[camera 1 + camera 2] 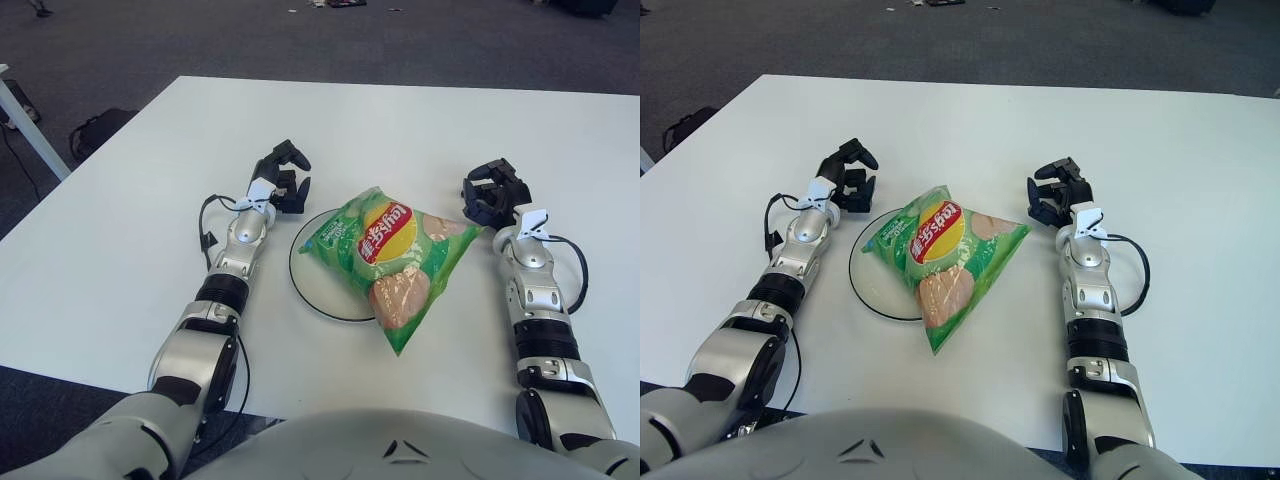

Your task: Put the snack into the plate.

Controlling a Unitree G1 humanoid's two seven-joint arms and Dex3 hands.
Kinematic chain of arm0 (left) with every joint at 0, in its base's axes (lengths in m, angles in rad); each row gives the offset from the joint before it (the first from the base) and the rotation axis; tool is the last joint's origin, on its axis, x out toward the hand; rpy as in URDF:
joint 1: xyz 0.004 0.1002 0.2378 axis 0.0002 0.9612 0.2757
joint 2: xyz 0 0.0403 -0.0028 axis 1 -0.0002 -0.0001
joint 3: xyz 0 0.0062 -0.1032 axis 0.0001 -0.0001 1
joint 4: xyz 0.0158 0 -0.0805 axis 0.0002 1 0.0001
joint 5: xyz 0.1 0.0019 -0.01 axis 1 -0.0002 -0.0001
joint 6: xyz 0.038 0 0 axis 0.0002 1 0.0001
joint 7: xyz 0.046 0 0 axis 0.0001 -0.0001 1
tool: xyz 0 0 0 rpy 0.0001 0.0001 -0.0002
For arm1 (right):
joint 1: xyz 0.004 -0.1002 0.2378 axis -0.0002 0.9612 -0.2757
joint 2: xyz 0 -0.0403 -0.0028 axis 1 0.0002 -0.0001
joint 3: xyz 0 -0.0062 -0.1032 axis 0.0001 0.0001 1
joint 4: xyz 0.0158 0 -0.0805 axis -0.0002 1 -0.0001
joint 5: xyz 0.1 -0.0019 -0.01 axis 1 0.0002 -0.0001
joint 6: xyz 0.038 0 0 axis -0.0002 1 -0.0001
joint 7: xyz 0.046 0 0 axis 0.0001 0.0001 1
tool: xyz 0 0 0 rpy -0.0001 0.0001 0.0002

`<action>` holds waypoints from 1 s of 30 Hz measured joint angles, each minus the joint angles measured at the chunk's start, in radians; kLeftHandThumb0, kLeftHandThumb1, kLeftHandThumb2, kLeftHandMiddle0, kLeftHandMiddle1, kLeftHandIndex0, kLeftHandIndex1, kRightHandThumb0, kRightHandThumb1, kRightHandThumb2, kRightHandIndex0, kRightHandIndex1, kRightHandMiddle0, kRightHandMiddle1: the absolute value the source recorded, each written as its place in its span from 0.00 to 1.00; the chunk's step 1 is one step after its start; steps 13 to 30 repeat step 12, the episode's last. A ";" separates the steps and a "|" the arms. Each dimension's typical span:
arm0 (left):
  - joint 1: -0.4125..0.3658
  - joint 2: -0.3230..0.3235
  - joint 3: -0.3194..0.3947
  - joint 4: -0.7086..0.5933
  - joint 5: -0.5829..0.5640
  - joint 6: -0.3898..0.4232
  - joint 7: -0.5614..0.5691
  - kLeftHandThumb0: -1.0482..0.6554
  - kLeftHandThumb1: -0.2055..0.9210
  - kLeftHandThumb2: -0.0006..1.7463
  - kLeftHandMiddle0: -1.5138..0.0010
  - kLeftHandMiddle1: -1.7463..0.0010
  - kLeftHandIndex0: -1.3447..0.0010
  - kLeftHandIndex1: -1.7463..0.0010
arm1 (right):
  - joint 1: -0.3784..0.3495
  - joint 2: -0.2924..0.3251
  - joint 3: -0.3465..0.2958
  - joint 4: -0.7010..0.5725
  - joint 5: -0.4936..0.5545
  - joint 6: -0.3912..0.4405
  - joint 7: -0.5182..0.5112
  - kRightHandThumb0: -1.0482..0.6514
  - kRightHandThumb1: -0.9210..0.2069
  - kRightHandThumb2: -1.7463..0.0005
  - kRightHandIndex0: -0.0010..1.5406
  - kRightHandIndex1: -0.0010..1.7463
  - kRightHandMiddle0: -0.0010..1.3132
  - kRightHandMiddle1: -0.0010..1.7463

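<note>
A green snack bag (394, 258) with a red and yellow label lies flat across the white plate (308, 285), its lower right end hanging over the rim onto the table. My left hand (281, 182) shows just off the plate's upper left, fingers relaxed and holding nothing. My right hand (490, 196) sits close to the bag's upper right corner, fingers loosely curled around nothing. In the right eye view the bag (942, 256) and right hand (1055, 198) stand slightly apart.
The white table (120, 240) stretches wide around the plate. Dark carpet lies beyond its far edge. A black bag (95, 128) lies on the floor at the left, beside a white table leg (30, 125).
</note>
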 measured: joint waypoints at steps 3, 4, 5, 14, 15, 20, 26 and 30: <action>-0.003 -0.001 0.000 0.005 0.001 -0.009 0.011 0.34 0.49 0.73 0.23 0.00 0.57 0.00 | -0.003 -0.013 0.030 0.021 -0.058 -0.036 -0.039 0.61 0.53 0.28 0.42 0.91 0.32 1.00; -0.004 -0.002 0.001 0.008 0.001 -0.013 0.014 0.34 0.50 0.73 0.23 0.00 0.57 0.00 | -0.005 -0.016 0.038 0.030 -0.074 -0.047 -0.051 0.61 0.54 0.27 0.42 0.92 0.32 1.00; -0.006 -0.003 0.001 0.010 0.001 -0.017 0.016 0.34 0.50 0.73 0.23 0.00 0.57 0.00 | -0.007 -0.020 0.046 0.040 -0.090 -0.058 -0.065 0.61 0.57 0.24 0.43 0.94 0.34 0.99; -0.019 -0.005 0.000 0.036 0.003 -0.031 0.028 0.34 0.50 0.72 0.24 0.00 0.57 0.00 | -0.029 -0.040 0.077 0.101 -0.152 -0.117 -0.127 0.61 0.77 0.10 0.53 1.00 0.50 0.91; -0.019 -0.005 0.000 0.036 0.003 -0.031 0.028 0.34 0.50 0.72 0.24 0.00 0.57 0.00 | -0.029 -0.040 0.077 0.101 -0.152 -0.117 -0.127 0.61 0.77 0.10 0.53 1.00 0.50 0.91; -0.019 -0.005 0.000 0.036 0.003 -0.031 0.028 0.34 0.50 0.72 0.24 0.00 0.57 0.00 | -0.029 -0.040 0.077 0.101 -0.152 -0.117 -0.127 0.61 0.77 0.10 0.53 1.00 0.50 0.91; -0.019 -0.005 0.000 0.036 0.003 -0.031 0.028 0.34 0.50 0.72 0.24 0.00 0.57 0.00 | -0.029 -0.040 0.077 0.101 -0.152 -0.117 -0.127 0.61 0.77 0.10 0.53 1.00 0.50 0.91; -0.019 -0.005 0.000 0.036 0.003 -0.031 0.028 0.34 0.50 0.72 0.24 0.00 0.57 0.00 | -0.029 -0.040 0.077 0.101 -0.152 -0.117 -0.127 0.61 0.77 0.10 0.53 1.00 0.50 0.91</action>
